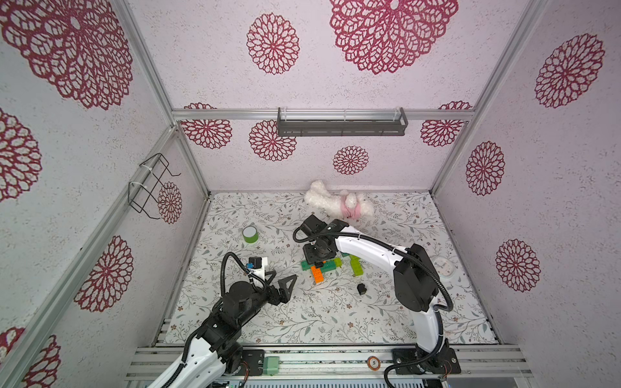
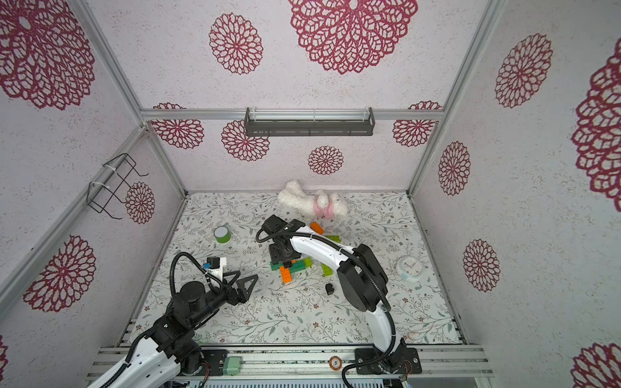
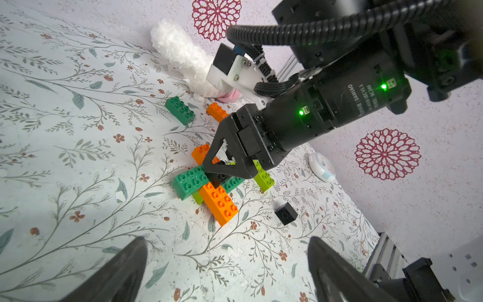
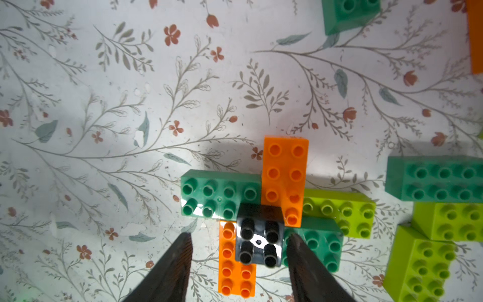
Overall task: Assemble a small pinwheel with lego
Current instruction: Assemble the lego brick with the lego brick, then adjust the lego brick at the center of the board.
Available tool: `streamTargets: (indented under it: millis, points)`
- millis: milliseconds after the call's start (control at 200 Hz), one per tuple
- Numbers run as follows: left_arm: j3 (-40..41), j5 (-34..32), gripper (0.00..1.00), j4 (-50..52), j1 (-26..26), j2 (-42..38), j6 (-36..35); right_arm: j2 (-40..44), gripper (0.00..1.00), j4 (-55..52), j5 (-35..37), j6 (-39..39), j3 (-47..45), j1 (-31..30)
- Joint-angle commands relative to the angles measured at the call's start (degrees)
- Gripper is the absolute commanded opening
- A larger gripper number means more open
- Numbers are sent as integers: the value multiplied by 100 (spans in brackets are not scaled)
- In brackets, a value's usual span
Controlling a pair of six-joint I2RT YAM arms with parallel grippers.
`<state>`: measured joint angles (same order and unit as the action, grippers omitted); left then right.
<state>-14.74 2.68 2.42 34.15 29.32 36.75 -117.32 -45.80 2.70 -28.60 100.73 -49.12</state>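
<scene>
The right jaws stand part open astride the black brick (image 4: 258,240) capping the pinwheel (image 1: 317,273) in the middle of the worktop (image 1: 302,319), gripping nothing; the left jaws gape empty, well apart. One jaw sits very close to the cap, so lifting off askew could, I judge, drag it loose. The pinwheel lies flat, studs up — orange blades run near-to-far, dark green blades crosswise.

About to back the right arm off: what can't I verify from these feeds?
- Pinwheel centre: hidden under the right arm's wrist in both top views.
- Black square brick seating: right wrist view looks straight down; in the left wrist view the right gripper covers most of it.
- Loose dark green brick: cut by the right wrist picture's edge.
- Clock face: too small in top views.
</scene>
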Motion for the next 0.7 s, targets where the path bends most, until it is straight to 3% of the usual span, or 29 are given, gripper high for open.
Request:
streamTargets:
  millis: [0, 180, 265, 405, 696]
  points:
    - [-555, -173, 97, 488, 25, 160, 516, 485, 59, -13, -72, 191, 44, 264]
    - [-1085, 374, 97, 1770, -8, 722, 1151, 642, 21, 301, 187, 409, -478, 920]
    - [-1108, 886, 97, 1988, -16, 1005, 1390, 560, 10, 537, 205, 518, -641, 1089]
    - [-802, 1198, 97, 1534, -23, 1003, 1870, 255, 7, 803, 135, 677, -726, 1246]
    - [-1063, 911, 97, 1481, -24, 1234, 1892, -229, 7, 1199, -81, 935, -854, 1274]
